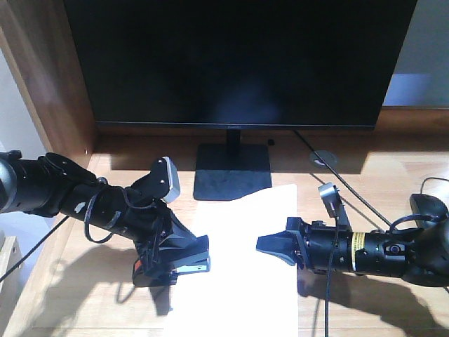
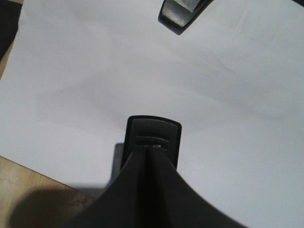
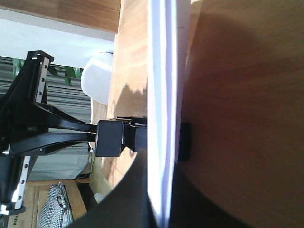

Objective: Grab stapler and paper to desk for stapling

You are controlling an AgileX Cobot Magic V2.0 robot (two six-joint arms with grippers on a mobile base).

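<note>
The white paper (image 1: 242,239) spreads over the wooden desk (image 1: 379,175) in front of the monitor stand. My right gripper (image 1: 270,246) is shut on its right edge. The right wrist view shows the paper (image 3: 161,85) edge-on between the jaws of that gripper (image 3: 164,154). My left gripper (image 1: 179,256) is shut on the black stapler (image 1: 191,265) at the sheet's left edge. In the left wrist view, the stapler's front (image 2: 153,130) pokes out past my closed left gripper (image 2: 152,151), over the paper (image 2: 142,66). The right gripper (image 2: 178,12) shows at the top.
A large black monitor (image 1: 231,63) on a square base (image 1: 231,175) stands behind the sheet. A cable (image 1: 354,193) runs across the right side of the desk, beside a black mouse (image 1: 429,207). A wooden side panel (image 1: 49,77) closes the left.
</note>
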